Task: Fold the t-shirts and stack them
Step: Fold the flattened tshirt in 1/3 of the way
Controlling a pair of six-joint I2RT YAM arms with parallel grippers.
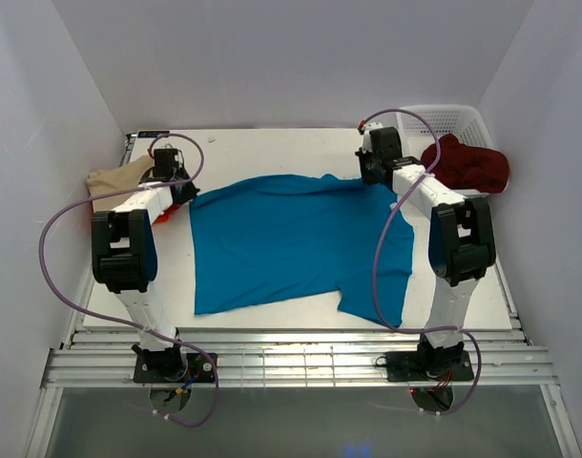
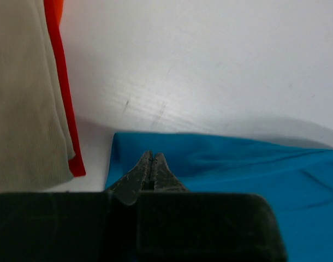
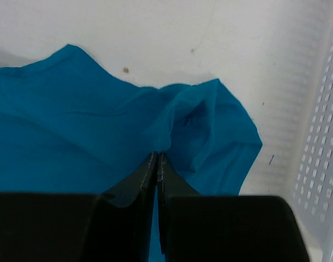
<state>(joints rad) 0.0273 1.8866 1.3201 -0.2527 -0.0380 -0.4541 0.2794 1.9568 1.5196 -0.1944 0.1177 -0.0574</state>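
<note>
The teal blue t-shirt (image 1: 291, 239) lies spread over the middle of the table, its far edge stretched between my two grippers. My left gripper (image 1: 181, 188) is shut on its far left corner; the left wrist view shows closed fingertips (image 2: 152, 155) on teal cloth (image 2: 237, 174). My right gripper (image 1: 372, 172) is shut on the far right corner, where the cloth (image 3: 73, 120) puckers at the tips (image 3: 157, 155). The folded beige shirt (image 1: 119, 176) lies at the far left on the bright red shirt (image 2: 63, 82). The dark maroon shirt (image 1: 467, 164) hangs over the basket.
The white lattice basket (image 1: 453, 119) stands at the far right corner, close beside my right gripper; its wall shows in the right wrist view (image 3: 319, 136). White enclosure walls surround the table. The beige shirt (image 2: 19, 93) lies just left of my left gripper.
</note>
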